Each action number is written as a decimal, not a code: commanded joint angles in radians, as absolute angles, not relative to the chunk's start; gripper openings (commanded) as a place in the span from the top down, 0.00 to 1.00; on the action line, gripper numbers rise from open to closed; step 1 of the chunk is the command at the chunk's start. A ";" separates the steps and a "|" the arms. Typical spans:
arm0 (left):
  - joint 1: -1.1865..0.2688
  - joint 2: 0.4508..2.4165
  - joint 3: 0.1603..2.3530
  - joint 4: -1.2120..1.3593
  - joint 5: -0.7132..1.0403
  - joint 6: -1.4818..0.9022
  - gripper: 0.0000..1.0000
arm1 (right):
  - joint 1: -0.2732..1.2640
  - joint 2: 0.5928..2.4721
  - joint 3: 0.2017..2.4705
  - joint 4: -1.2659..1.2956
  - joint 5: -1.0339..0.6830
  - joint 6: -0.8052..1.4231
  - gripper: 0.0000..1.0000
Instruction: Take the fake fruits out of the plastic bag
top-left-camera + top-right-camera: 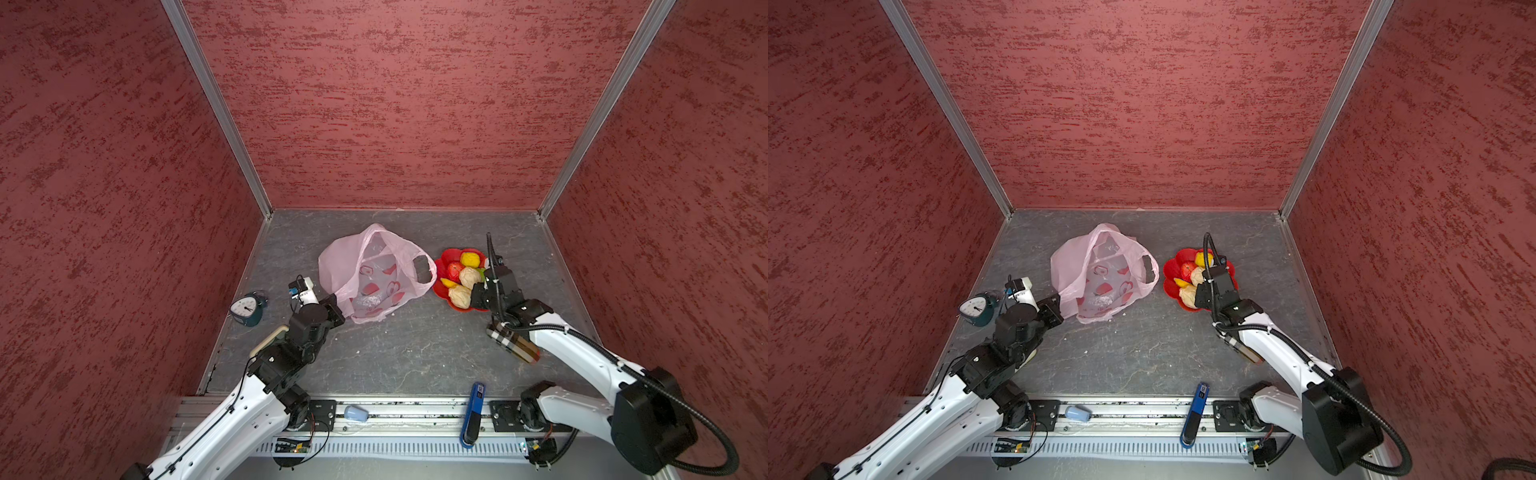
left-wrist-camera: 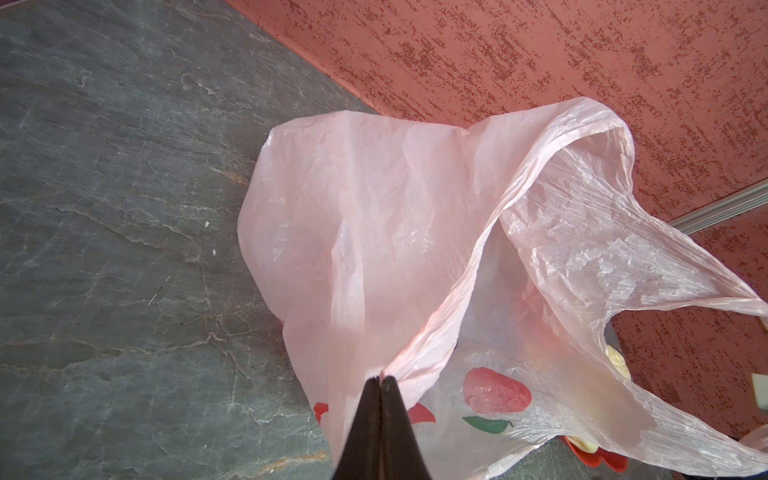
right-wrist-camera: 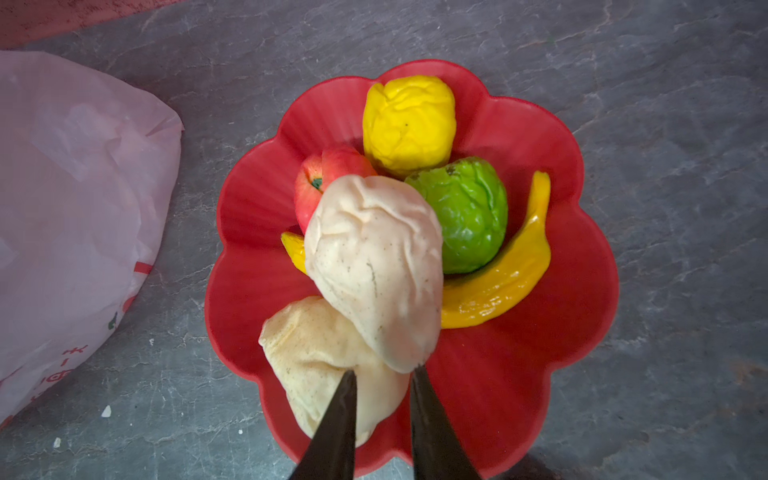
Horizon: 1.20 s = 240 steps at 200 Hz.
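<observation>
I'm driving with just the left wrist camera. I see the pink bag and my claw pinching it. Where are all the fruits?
Observer: Six fake fruits lie in a red dish beside the plastic bag.
Kid: Is the other claw holding one?
Observer: It doesn't look like it. The right gripper has its jaws apart at the tip of the top beige fruit, which lies on the pile.
Kid: Anything hiding in the bag?
Observer: In both top views I make out only crinkled plastic and apple prints inside, no fruit.
</observation>
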State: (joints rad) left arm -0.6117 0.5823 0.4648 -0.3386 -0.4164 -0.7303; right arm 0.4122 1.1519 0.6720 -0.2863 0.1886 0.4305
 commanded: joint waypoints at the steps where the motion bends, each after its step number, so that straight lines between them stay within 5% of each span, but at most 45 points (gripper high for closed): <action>1: -0.610 0.606 0.509 -0.283 -0.402 -0.687 0.93 | 0.406 1.119 0.706 -0.302 0.216 0.437 0.70; 93: -0.496 0.753 0.508 -0.063 -0.290 -0.634 0.92 | 0.402 1.085 0.778 -0.336 0.235 0.439 0.60; 240: -0.427 1.423 0.814 0.405 -0.148 -0.606 0.93 | 0.379 1.057 0.810 -0.365 0.258 0.442 0.56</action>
State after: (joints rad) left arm -0.4339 1.3682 0.7612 0.3191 -0.1684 -0.6128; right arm 0.3901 1.0740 0.7776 -0.3534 0.2329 0.4343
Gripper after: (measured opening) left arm 0.069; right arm 0.434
